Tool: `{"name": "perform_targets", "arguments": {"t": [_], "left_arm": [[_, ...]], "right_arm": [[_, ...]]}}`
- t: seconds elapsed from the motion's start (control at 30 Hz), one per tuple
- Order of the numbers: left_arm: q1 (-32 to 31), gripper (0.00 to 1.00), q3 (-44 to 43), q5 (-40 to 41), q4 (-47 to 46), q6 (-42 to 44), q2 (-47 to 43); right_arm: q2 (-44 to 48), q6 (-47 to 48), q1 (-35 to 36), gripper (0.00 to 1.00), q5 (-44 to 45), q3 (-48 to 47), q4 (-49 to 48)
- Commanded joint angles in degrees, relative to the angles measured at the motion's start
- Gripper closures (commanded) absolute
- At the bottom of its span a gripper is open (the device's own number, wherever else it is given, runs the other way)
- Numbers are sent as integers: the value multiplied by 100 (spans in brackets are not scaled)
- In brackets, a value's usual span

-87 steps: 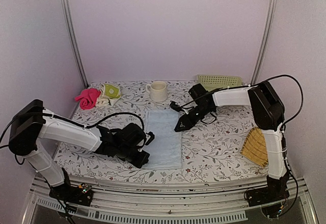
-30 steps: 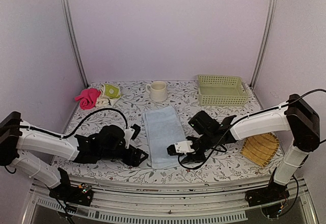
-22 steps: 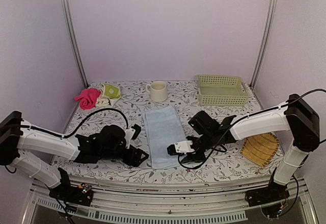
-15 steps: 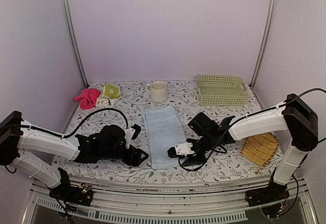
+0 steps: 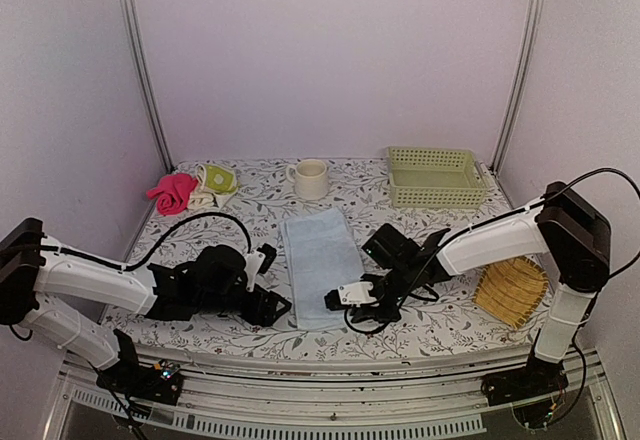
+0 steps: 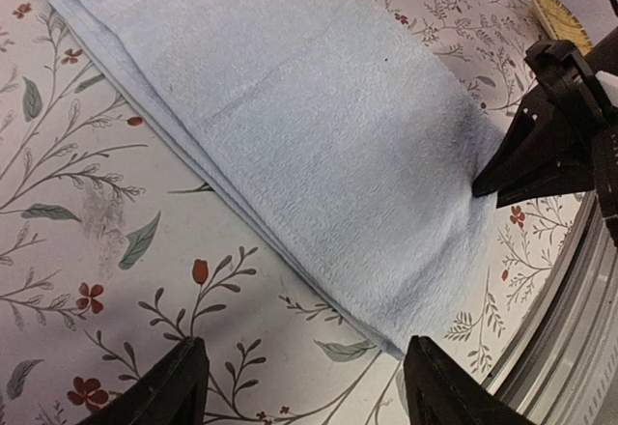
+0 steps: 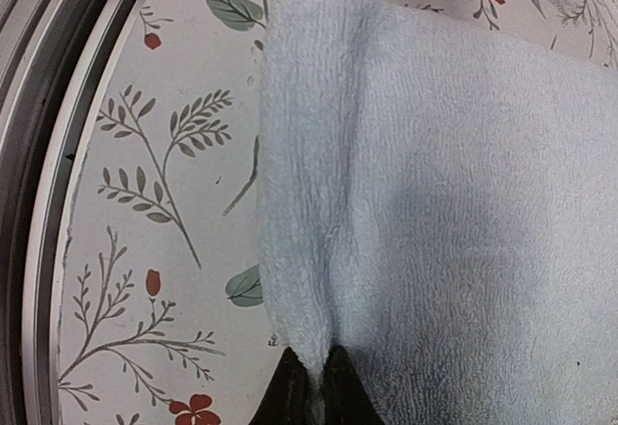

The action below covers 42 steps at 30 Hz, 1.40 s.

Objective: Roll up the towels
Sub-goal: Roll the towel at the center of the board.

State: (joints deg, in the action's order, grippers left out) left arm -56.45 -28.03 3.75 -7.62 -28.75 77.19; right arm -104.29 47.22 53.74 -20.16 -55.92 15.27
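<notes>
The pale blue towel [image 5: 318, 260] lies flat on the table [image 5: 420, 335], its near right corner pinched tight by the right gripper [image 7: 311, 379], while the left gripper [image 6: 301, 372] (jaws wide apart) hangs just beside its left edge.

A long pale blue towel [image 5: 320, 265] lies flat and folded at frame centre. A yellow-green patterned towel [image 5: 215, 182] sits crumpled, upper left.

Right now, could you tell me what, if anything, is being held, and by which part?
The right end effector pinches the pale blue towel by its near right edge; the left end effector holds nothing.
</notes>
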Motion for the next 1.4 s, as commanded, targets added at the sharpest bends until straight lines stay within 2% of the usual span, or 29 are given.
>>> {"name": "perform_targets", "arguments": {"t": [0.0,0.1,0.3,0.4,0.53,0.77,0.93,1.13,1.23,1.37], "left_arm": [[51,29,-46,0,32,133,-105],[-130,33,17,-328,-128,463,-298],[-1169,32,429,403,-816,1333,-711],[-1456,32,485,556,-842,1722,-586],[-1719,37,380,685,-886,2032,-79],[-2119,42,-415,815,-1117,2835,1085],[-2234,46,-1134,1128,-938,3342,1827],[-2340,47,-1581,1272,-644,3799,2218],[-2336,52,-1675,1220,-521,3888,2385],[-2335,54,-1634,1191,-508,3845,2427]], "right_arm": [[-222,-20,26,94,-15,-104,530],[-132,-78,24,97,-577,-333,1032],[-382,-204,-230,97,-2143,-971,2215],[-756,-222,-474,97,-2822,-1285,2732],[-1278,-228,-691,98,-3363,-1718,3243],[-1764,-84,-831,98,-3669,-1992,3641],[-1957,-55,-844,98,-3647,-2090,3755],[-2018,-47,-860,98,-3659,-2119,3785],[-2038,-22,-885,97,-3683,-2166,3816],[-2104,10,-932,97,-3792,-2206,3895]]}}
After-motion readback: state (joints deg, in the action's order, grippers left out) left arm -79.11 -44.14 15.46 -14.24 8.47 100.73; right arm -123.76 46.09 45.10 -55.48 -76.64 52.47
